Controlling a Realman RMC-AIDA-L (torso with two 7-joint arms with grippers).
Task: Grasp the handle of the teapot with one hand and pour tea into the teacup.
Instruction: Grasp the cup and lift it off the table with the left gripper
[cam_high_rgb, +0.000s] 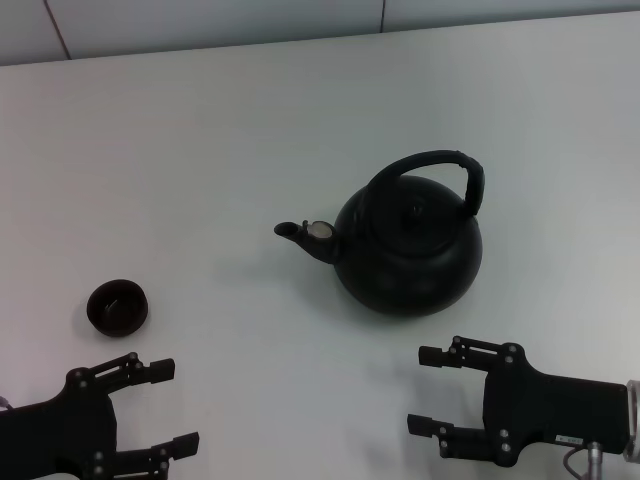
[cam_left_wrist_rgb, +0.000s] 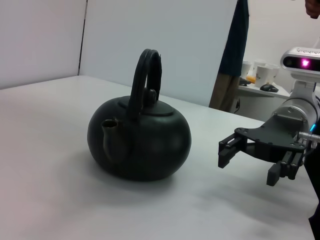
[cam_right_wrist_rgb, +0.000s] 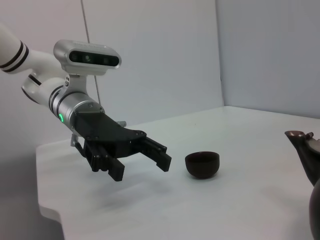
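Note:
The matte-black teapot (cam_high_rgb: 408, 250) stands on the white table right of centre, its spout (cam_high_rgb: 295, 232) pointing left. Its arched handle (cam_high_rgb: 430, 160) stands upright over the lid. The small dark teacup (cam_high_rgb: 117, 306) sits at the left, well apart from the pot. My left gripper (cam_high_rgb: 178, 407) is open and empty just in front of the cup. My right gripper (cam_high_rgb: 422, 390) is open and empty in front of the teapot. The left wrist view shows the teapot (cam_left_wrist_rgb: 140, 142), its handle (cam_left_wrist_rgb: 145, 75) and the right gripper (cam_left_wrist_rgb: 249, 165). The right wrist view shows the teacup (cam_right_wrist_rgb: 202, 164) and the left gripper (cam_right_wrist_rgb: 142, 167).
The white table (cam_high_rgb: 200, 150) runs back to a wall line at the far edge. In the right wrist view the table's edge (cam_right_wrist_rgb: 50, 210) lies close behind the left arm. A side desk with cups (cam_left_wrist_rgb: 257, 75) stands beyond the table.

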